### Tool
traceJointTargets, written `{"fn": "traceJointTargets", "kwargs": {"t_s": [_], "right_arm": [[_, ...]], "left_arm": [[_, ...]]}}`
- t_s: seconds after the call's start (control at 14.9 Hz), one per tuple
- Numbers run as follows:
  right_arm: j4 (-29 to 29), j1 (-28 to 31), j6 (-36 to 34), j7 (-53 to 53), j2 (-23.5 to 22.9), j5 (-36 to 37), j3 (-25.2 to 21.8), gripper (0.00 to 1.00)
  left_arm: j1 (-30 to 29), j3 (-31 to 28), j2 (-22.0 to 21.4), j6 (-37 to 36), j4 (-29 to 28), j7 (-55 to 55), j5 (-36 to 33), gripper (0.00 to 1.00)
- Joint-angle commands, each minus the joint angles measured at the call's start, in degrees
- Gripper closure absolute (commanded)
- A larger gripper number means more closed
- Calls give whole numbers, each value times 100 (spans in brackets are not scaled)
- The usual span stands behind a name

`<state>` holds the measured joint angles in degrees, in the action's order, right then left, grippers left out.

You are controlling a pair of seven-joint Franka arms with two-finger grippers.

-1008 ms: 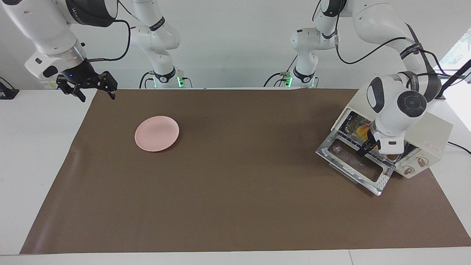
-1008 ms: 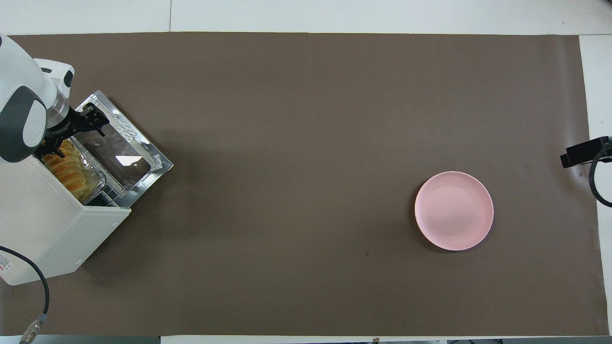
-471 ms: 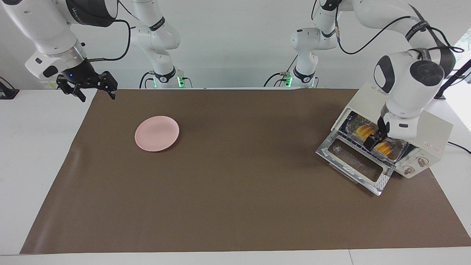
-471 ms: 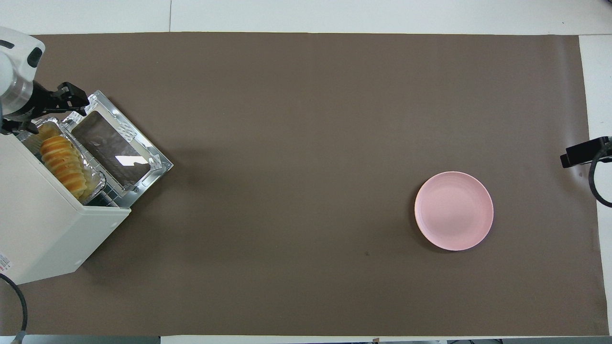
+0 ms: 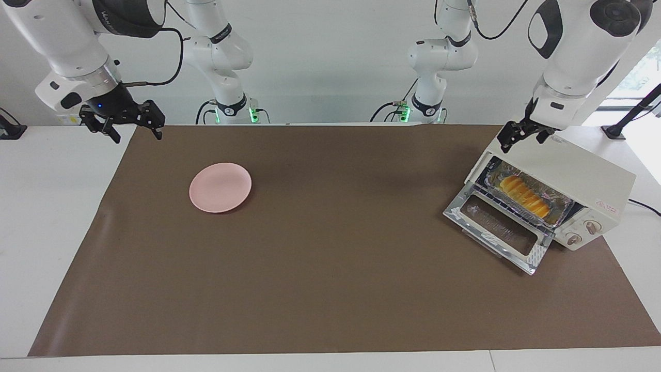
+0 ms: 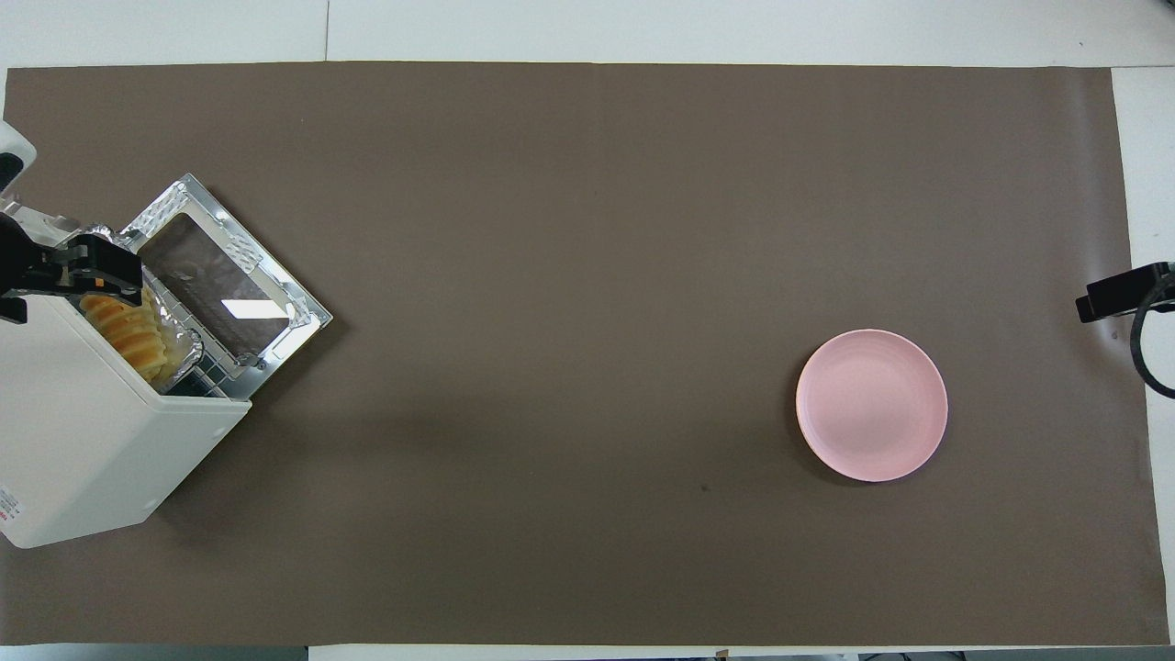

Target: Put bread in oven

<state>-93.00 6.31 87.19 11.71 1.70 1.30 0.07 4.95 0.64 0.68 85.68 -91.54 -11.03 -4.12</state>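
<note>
While hanging empty above the oven's top corner nearest the robots, left gripper [image 5: 524, 135] with fingers spread fairly wide, holding nothing. Just below it and farther from the robots, the bread [image 5: 523, 189]: a ridged row of yellow-orange slices, glossy on the crests, seated in a crinkled foil tray [image 5: 560, 204] on the rack inside the oven [image 5: 578, 170]. Long axis of the loaf parallel to the oven's mouth, running from the corner under the gripper toward the knob end (so crosswise to any push inward). In the overhead view, tray and loaf showing at the very front of the cavity, partly under the oven's roof. Glass door [image 5: 500, 232] folded down flat onto the desk [image 5: 330, 289], in front of the loaf. Left arm plainly the nearer one; oven at its end of the desk.

Right gripper [image 5: 124, 124] waiting over the desk's edge at the other end, fingers apart, well away from everything. Pink plate [image 5: 220, 187] bare, toward that same end.

Judgement: bread placed, door not yet shut; likely next concern the door's lower edge, reachable by dropping down past the loaf.
</note>
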Motion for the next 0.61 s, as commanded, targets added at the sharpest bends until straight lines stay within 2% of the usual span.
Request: {"fn": "traceJointTargets", "kwargs": {"t_s": [0.0,0.13,0.54], "right_arm": [[-166,19,78,-99,138,-78,20,0],[-166,19,78,-99,147,-78,20,0],[-166,19,78,-99,147,-78,20,0]], "left_arm": [[-318,75,335,-392,425,399,500,0],[-546,470,354,-482,506,698,430,0],[-609,533,284,-253,470,945,482,0]]}}
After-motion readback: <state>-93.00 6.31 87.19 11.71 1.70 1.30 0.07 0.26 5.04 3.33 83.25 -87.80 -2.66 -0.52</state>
